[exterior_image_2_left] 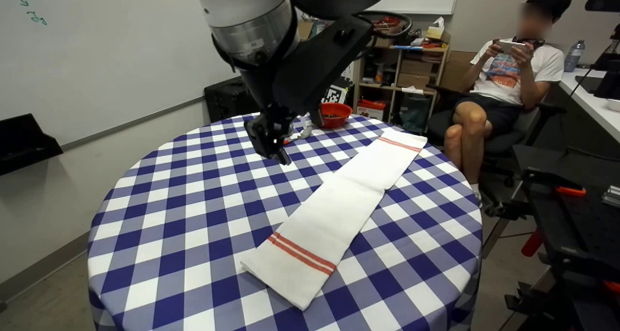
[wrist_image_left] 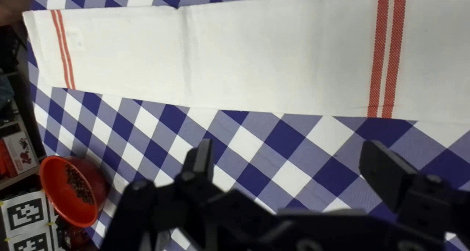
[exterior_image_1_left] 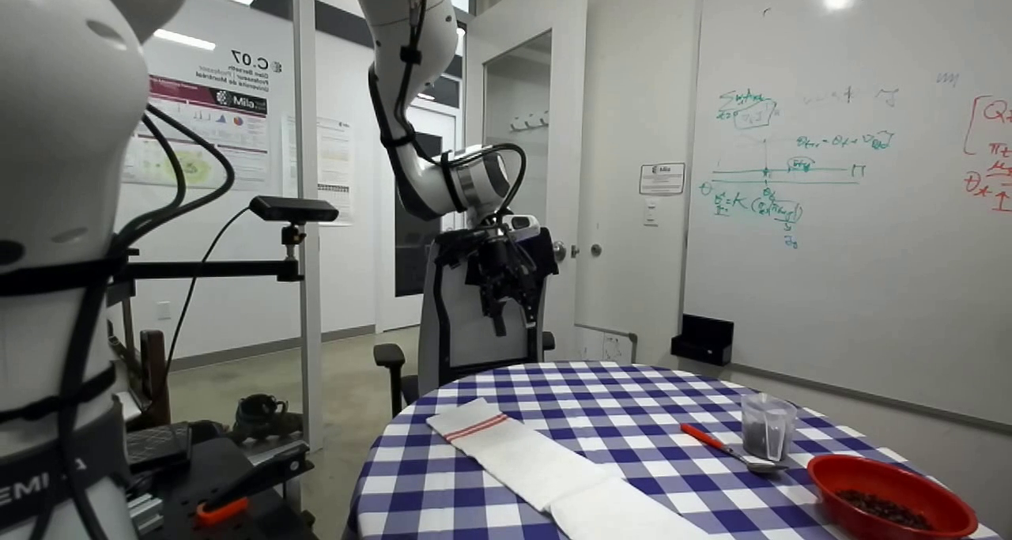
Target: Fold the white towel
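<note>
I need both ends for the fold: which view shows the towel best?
An exterior view: there, the towel shows whole, end to end. The wrist view crops one end; in an exterior view, only one striped end shows.

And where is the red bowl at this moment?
In an exterior view, the red bowl stands at the lower right on the checked tablecloth, near the orange-handled spoon and the clear cup. In the wrist view, it appears at the lower left.
</note>
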